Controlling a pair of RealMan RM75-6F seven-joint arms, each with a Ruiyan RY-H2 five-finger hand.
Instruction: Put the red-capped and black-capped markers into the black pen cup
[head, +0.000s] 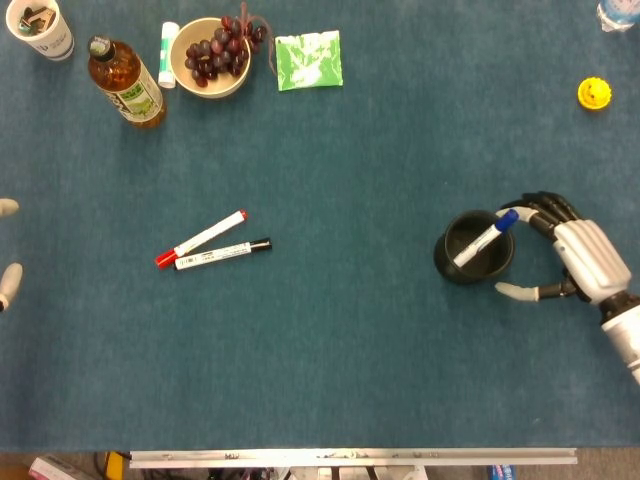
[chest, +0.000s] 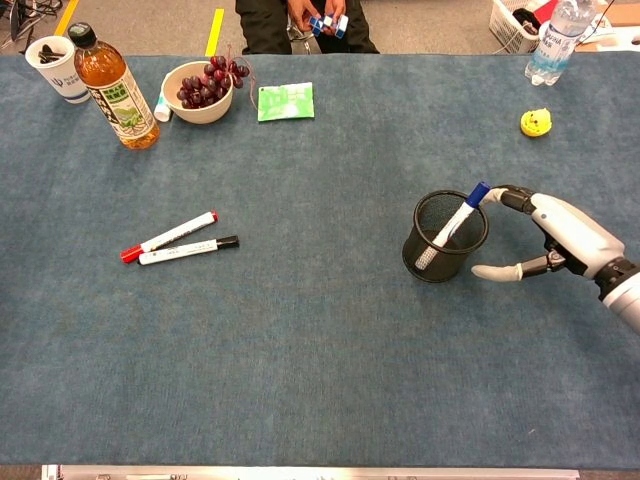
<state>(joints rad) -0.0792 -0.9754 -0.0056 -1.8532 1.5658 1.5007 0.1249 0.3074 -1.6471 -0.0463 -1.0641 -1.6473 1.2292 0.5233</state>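
Note:
The red-capped marker (head: 200, 238) (chest: 168, 236) and the black-capped marker (head: 223, 254) (chest: 188, 250) lie side by side on the blue cloth, left of centre. The black mesh pen cup (head: 474, 248) (chest: 445, 238) stands right of centre with a blue-capped marker (head: 484, 238) (chest: 452, 226) leaning in it. My right hand (head: 570, 255) (chest: 555, 235) curves around the cup's right side, fingers apart, close to the rim and gripping nothing. Only the fingertips of my left hand (head: 8, 248) show at the left edge of the head view, spread and empty.
Along the far edge stand a paper cup (chest: 52, 66), a tea bottle (chest: 110, 88), a bowl of grapes (chest: 203, 88) and a green packet (chest: 285, 101). A yellow toy (chest: 536, 122) and a water bottle (chest: 555, 42) sit at the far right.

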